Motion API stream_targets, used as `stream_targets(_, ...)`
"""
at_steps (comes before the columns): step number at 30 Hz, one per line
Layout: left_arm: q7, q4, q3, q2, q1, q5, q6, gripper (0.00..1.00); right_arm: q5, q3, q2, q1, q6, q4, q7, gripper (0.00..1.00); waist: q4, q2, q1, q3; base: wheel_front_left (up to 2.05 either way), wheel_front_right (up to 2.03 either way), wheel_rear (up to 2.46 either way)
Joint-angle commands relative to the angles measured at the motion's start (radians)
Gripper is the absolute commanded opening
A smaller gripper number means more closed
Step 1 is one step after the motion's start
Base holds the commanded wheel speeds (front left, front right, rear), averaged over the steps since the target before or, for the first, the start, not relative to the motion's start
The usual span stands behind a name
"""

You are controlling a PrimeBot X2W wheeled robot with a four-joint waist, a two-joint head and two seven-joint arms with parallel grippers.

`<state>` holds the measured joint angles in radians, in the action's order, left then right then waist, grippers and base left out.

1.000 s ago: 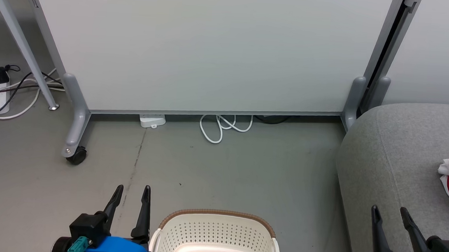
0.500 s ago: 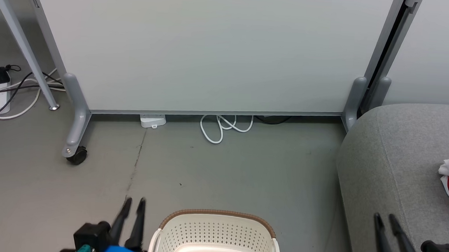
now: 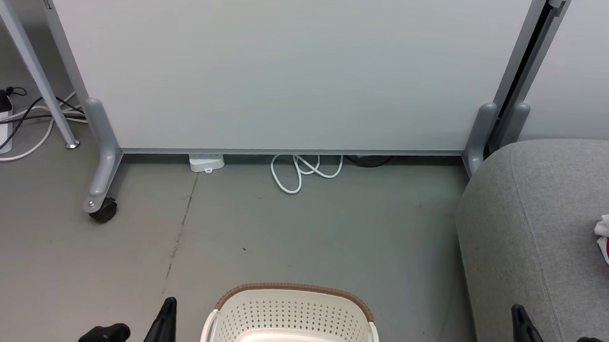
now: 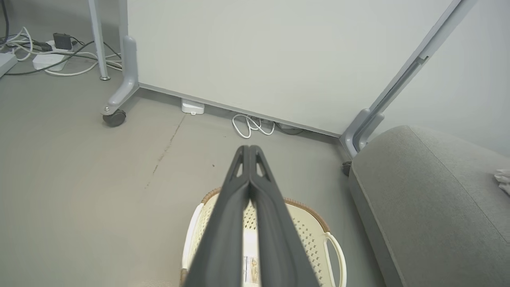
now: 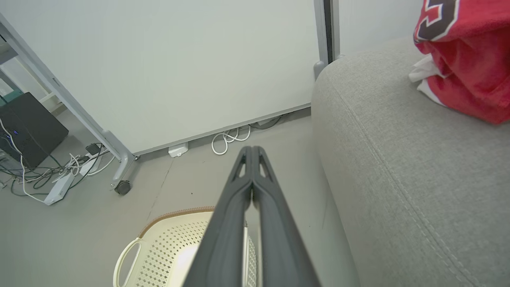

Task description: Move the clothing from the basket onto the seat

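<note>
Red clothing (image 5: 466, 59): it lies bunched on the seat (image 5: 398, 167), toward the right end as your head view shows it. Lettering and white trim are visible, but you cannot tell from the heap whether it is one garment or two.
Cream basket (image 3: 297, 288): it stands on the floor near the seat. The part of its bottom you can see is bare; the near end is cut off.
Progress: not done yet — the red clothing is still on the seat, not in the basket.
Left gripper (image 4: 248, 148): fingers pressed together, holding nothing, just beside the basket's left side.
Right gripper (image 5: 251, 148): closed and empty too — near the seat's front edge, well apart from the clothing.
</note>
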<state>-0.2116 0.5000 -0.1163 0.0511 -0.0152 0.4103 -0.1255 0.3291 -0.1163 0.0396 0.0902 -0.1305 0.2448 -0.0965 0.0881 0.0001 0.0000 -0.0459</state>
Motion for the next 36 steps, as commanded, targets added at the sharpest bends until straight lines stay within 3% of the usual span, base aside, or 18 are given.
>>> stream_targets(1,0.005,-0.023,0.009,0.000,0.033,0.029,-0.001,0.00,0.034,-0.002,0.004,-0.027,0.000,-0.014,0.007,0.00,-0.001,-0.0001,0.0000,0.000,0.00,0.00,0.00)
stream_targets(36,0.143,-0.125,0.105,0.000,0.078,0.531,-0.003,0.00,0.570,0.001,0.009,-0.104,0.000,-0.011,0.093,0.00,-0.027,-0.0001,0.0000,0.015,0.00,0.00,0.00)
